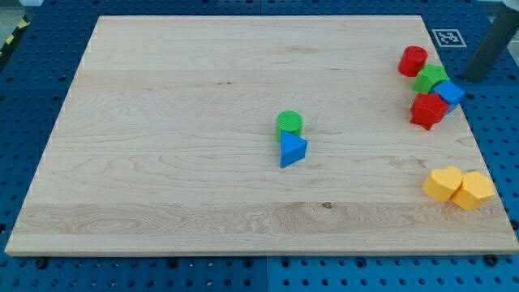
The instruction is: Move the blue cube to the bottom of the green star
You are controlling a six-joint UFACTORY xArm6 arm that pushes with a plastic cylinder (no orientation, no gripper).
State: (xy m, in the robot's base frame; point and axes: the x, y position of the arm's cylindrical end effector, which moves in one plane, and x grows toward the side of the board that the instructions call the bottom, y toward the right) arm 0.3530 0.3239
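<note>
The blue cube (451, 92) sits near the board's right edge, touching the lower right side of the green star (429, 78). A red star-like block (426, 110) lies just below the green star and to the left of the cube. My tip (469, 79) is just right of the blue cube's upper corner, at the board's right edge. The dark rod slants up toward the view's top right.
A red cylinder (412, 60) stands just above and left of the green star. A green cylinder (289, 122) and a blue triangle (293, 150) touch at the wooden board's (162, 146) middle. A yellow heart (443, 183) and a yellow hexagon (473, 190) sit at the lower right.
</note>
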